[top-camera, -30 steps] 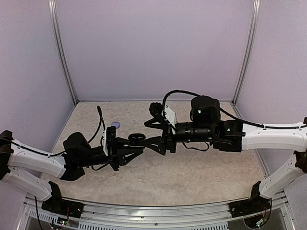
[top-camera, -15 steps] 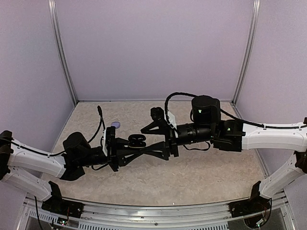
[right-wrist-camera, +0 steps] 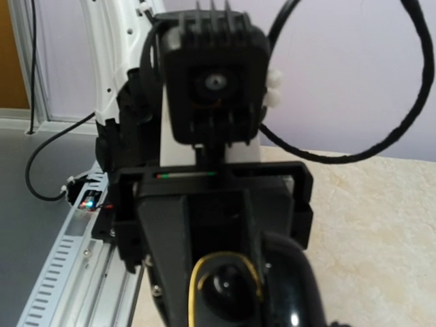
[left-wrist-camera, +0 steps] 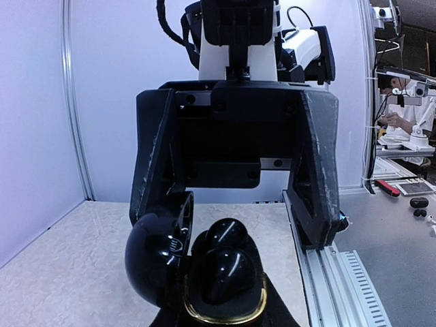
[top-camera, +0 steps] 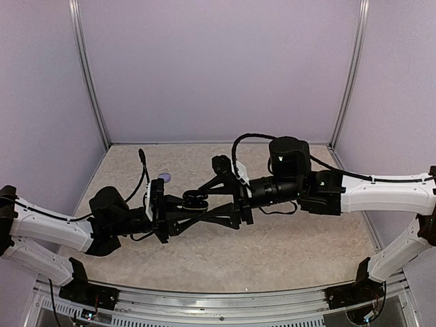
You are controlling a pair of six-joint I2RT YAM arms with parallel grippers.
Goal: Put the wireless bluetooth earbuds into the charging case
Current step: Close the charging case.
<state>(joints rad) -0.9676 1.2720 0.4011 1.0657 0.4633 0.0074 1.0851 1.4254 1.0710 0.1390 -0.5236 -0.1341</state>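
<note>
Walls: we see plain lilac panels [top-camera: 218,68] on three sides.
Corners: we find upright metal posts [top-camera: 88,75].
Table: we look down on a beige speckled top [top-camera: 286,252], evenly lit.
Near edge: we note an aluminium rail [top-camera: 225,300].

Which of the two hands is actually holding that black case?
The left hand, clamped on the open black case; the right hand faces it, spread wide.

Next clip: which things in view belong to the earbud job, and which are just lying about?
Job: charging case, open, gripped by the left end effector; two black earbuds sitting in it; right end effector, open, facing it.
Lying about: small pale object on the table, too small to identify; red-and-black item on the bench beyond.
</note>
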